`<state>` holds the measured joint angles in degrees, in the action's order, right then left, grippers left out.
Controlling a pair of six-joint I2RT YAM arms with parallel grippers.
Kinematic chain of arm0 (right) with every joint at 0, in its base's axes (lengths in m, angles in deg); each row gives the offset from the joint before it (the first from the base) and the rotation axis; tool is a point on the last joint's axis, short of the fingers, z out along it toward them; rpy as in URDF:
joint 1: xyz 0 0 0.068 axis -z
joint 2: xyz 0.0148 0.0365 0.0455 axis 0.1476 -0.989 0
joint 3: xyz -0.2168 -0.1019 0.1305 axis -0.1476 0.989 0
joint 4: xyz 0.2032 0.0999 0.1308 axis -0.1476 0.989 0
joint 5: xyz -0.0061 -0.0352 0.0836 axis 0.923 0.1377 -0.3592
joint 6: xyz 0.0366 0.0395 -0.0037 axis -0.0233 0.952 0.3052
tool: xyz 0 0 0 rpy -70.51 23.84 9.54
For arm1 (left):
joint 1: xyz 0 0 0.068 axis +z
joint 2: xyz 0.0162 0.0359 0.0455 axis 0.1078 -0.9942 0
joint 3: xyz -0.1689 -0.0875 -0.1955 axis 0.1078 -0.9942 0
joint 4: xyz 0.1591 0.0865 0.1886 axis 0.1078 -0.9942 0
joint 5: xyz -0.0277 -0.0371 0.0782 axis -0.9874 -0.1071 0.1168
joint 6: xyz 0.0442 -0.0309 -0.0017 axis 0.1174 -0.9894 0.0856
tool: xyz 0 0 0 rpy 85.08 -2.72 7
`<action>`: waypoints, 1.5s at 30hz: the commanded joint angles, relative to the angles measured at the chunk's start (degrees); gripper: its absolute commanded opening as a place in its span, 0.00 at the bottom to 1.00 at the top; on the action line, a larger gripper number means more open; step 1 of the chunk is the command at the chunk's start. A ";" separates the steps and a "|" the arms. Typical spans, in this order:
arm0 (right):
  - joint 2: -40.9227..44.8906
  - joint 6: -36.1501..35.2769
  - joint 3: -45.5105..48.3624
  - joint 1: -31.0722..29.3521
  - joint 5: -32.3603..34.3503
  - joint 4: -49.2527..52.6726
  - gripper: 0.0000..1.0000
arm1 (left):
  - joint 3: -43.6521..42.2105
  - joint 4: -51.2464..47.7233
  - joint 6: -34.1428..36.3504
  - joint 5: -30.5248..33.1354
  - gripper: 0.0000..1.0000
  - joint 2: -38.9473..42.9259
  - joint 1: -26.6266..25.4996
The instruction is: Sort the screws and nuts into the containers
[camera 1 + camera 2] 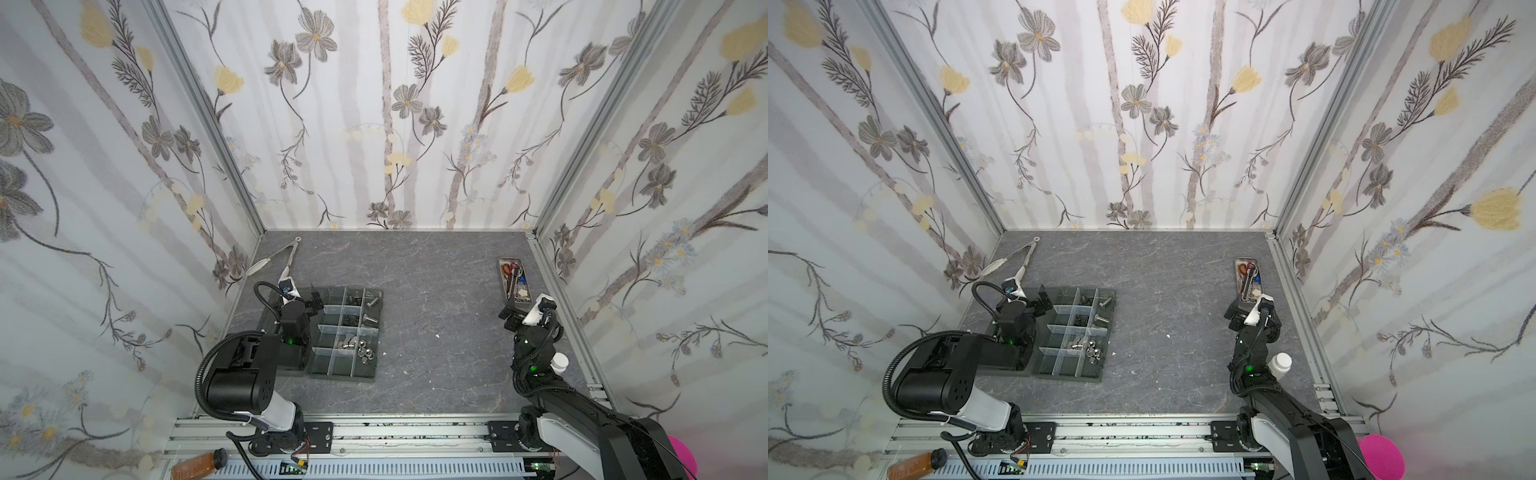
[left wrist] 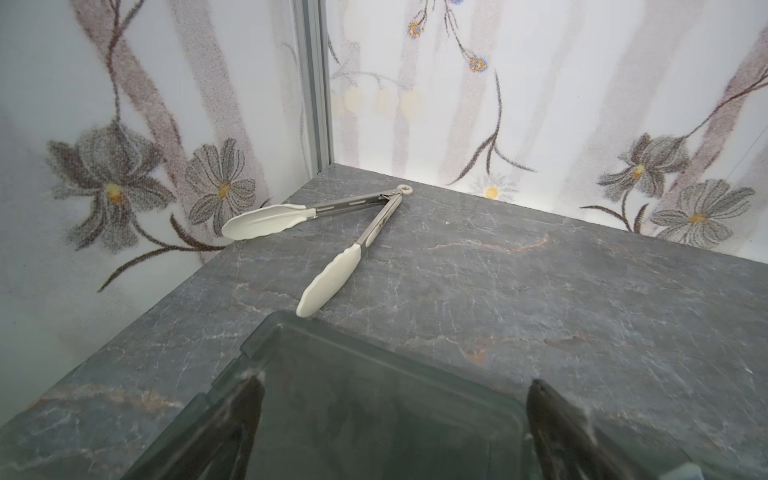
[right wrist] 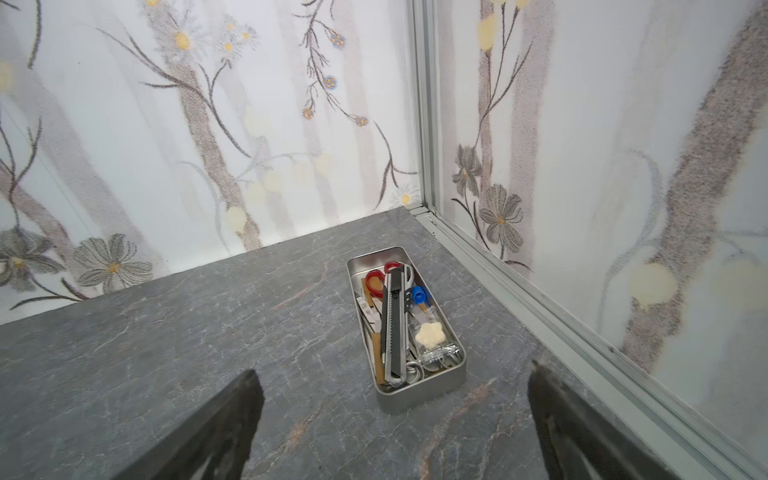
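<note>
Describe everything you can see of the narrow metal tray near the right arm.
The narrow metal tray is a shiny silver, round-cornered, lidless tin lying flat on the grey stone-look table by the right wall. It holds red-handled scissors, a grey utility knife, a blue piece and a cream flower shape. The open right end effector hovers at its near end.

Robotics lab test cell, not a lived-in room. A small booth with aluminium frame posts (image 1: pixel 203 104) holds flat wall panels (image 1: pixel 374 124) printed with grey and yellow flowers. Its floor is a grey marble-look tabletop (image 1: pixel 436 291). Two black robot arms, the left arm (image 1: pixel 237 374) and the right arm (image 1: pixel 582 411), are bolted to an aluminium rail (image 1: pixel 415 434) along the front edge, beside a slotted cable duct (image 1: pixel 374 469).
</note>
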<state>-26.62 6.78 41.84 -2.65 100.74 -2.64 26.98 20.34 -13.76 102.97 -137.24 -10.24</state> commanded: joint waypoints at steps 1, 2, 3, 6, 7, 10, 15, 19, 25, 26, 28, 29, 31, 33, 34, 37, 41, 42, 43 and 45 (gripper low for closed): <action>0.75 -0.42 0.53 0.06 -1.52 -5.58 1.00 | -5.99 21.57 1.79 3.25 1.00 -2.98 -1.48; 1.38 -0.50 1.20 0.06 -1.50 -5.89 0.99 | -5.93 18.29 1.22 2.94 1.00 -1.28 -1.65; 2.01 -0.73 1.87 0.08 -1.32 -5.98 1.00 | -5.50 19.75 1.95 2.91 1.00 -2.20 -1.86; 3.11 -2.37 3.98 0.32 0.80 -5.49 1.00 | -1.47 11.51 2.30 1.46 1.00 -1.97 -1.74; 3.16 -3.17 4.54 0.41 2.03 -5.24 1.00 | -1.81 12.17 2.07 0.28 1.00 -2.25 -1.11; 0.39 -3.58 6.01 1.06 3.57 -9.64 1.00 | -0.64 9.12 0.63 -2.53 1.00 -1.74 0.57; -14.24 -5.81 6.40 1.64 2.96 -28.12 0.99 | -0.64 9.16 0.47 -3.24 1.00 -1.63 0.89; -25.86 -8.61 4.66 1.54 3.41 -39.08 0.99 | -0.64 9.22 0.50 -3.21 1.00 -1.60 0.89; -26.88 -11.76 3.29 0.95 -4.27 -37.26 1.00 | -0.64 9.25 0.44 -3.09 1.00 -1.61 0.89; -28.86 -12.43 5.50 1.02 -6.17 -43.30 1.00 | -0.71 9.27 0.45 -2.99 1.00 -1.61 0.89; -33.01 -14.12 8.64 0.98 -11.22 -51.56 1.00 | -0.69 9.31 0.51 -2.97 1.00 -1.58 0.89; -33.07 -15.30 7.88 0.45 -11.31 -51.02 1.00 | -0.66 9.27 0.45 -3.05 1.00 -1.63 0.89; -34.27 -14.40 6.68 0.66 -8.96 -51.36 1.00 | -0.64 9.26 0.49 -3.06 1.00 -1.61 0.89; -32.87 -13.04 4.19 1.39 -7.90 -45.15 1.00 | -0.69 9.27 0.44 -3.09 1.00 -1.61 0.89; -31.40 -11.83 2.21 2.35 -8.39 -38.69 1.00 | -0.72 9.29 0.44 -3.07 1.00 -1.62 0.89; -30.12 -6.74 -6.64 8.18 -16.43 -19.78 1.00 | -0.64 9.28 0.46 -3.13 1.00 -1.60 0.91; -30.20 -7.05 -5.74 8.88 -18.35 -21.73 1.00 | -0.65 9.25 0.45 -3.03 1.00 -1.61 0.89; -30.32 -7.02 -5.63 8.76 -18.14 -22.61 1.00 | -0.70 9.24 0.45 -3.12 1.00 -1.61 0.89; -30.24 -7.02 -5.63 8.75 -18.13 -22.44 1.00 | -0.67 9.25 0.48 -3.10 1.00 -1.61 0.93; -30.24 -7.01 -5.60 8.75 -18.19 -22.38 1.00 | -0.68 9.24 0.51 -3.13 1.00 -1.60 0.89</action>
<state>-56.84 -0.85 36.11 6.12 84.10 -24.89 25.99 28.87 -12.90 99.97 -139.01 -9.46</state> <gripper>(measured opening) 0.995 0.998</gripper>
